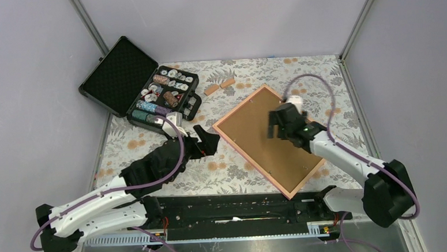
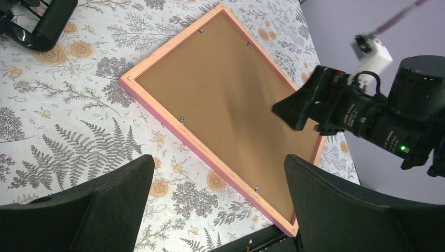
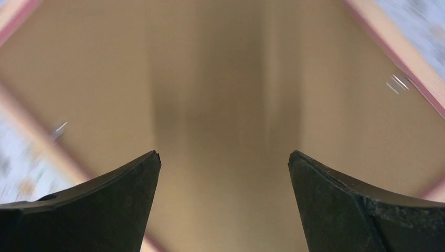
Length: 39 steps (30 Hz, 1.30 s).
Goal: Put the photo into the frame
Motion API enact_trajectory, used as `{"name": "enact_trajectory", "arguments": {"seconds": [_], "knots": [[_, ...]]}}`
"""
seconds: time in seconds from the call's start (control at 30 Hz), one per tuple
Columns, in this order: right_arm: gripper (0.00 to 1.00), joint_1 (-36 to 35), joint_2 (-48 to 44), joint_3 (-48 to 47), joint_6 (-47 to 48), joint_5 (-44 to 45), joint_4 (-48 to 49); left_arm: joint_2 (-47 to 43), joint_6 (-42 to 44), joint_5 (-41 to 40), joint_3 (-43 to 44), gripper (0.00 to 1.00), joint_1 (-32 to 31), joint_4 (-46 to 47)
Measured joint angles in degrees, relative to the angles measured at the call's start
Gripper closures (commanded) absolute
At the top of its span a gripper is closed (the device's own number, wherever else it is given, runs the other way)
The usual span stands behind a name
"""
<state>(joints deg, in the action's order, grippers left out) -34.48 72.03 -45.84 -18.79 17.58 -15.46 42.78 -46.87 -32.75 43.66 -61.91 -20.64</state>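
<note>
Bench (image 1: 235, 167): one, under a cloth printed with grey ferns and orange flowers

Frame (image 2: 173, 44): one, pinkish-orange, flat on the bench right of centre and turned cornerwise, one corner toward the arm bases. Brown board (image 1: 253, 139): one, filling the frame's opening

Case (image 1: 117, 74): one, black, lid open, at the far left corner. Top view only: rolls of round chips in the tray, markings too small to read

Right hand (image 1: 277, 123): over the board, fingers spread apart, gripping nothing. Its own wrist view is blurred and shows only board between the two fingers, with frame rail at the corners; the hand is not touching the board. The left wrist view shows this hand from the side

Left hand (image 1: 210, 143): just beside the frame's left corner, fingers apart, nothing between them

Wooden blocks (image 1: 219, 87): two, small, side by side on the cloth beyond the frame, top view only

Metal tabs (image 2: 182, 119): four counted along the board's edge in the left wrist view; two blurred glints in the right wrist view

Green light (image 2: 403, 148): one, lit, on the right wrist
</note>
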Motion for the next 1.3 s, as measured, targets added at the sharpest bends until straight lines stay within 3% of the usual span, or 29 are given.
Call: {"name": "enact_trajectory", "arguments": {"seconds": [0.2,0.4,0.57,0.83,0.97,1.1,1.3], "knots": [[0.13,11.78,-4.48,5.88,-21.2,10.19,-11.93,2.45,0.55,0.46,-1.53,0.01,0.0,3.04],[0.16,22.38,-7.13,11.08,-30.36,12.07,-18.01,3.23,0.61,1.62,-3.21,0.01,0.11,3.98],[0.17,26.53,-10.03,11.52,-31.43,13.2,-18.95,3.15,0.76,2.84,-4.96,0.01,0.92,5.2],[0.32,38.8,-15.34,14.71,-31.21,10.01,-17.68,4.74,1.49,6.03,-5.81,0.01,3.21,7.67],[0.36,40.87,-16.09,16.48,-31.26,8.31,-16.28,5.73,1.55,8.48,-6.69,0.01,4.63,8.79],[0.47,41.68,-14.34,17.57,-31.23,6.45,-13.55,6.16,1.4,10.34,-6.82,0.01,5.7,8.79],[0.5,41.77,-12.07,21.09,-30.03,1.14,-7.21,6.16,1.33,12.13,-6.84,0.01,6.01,8.85]]}}
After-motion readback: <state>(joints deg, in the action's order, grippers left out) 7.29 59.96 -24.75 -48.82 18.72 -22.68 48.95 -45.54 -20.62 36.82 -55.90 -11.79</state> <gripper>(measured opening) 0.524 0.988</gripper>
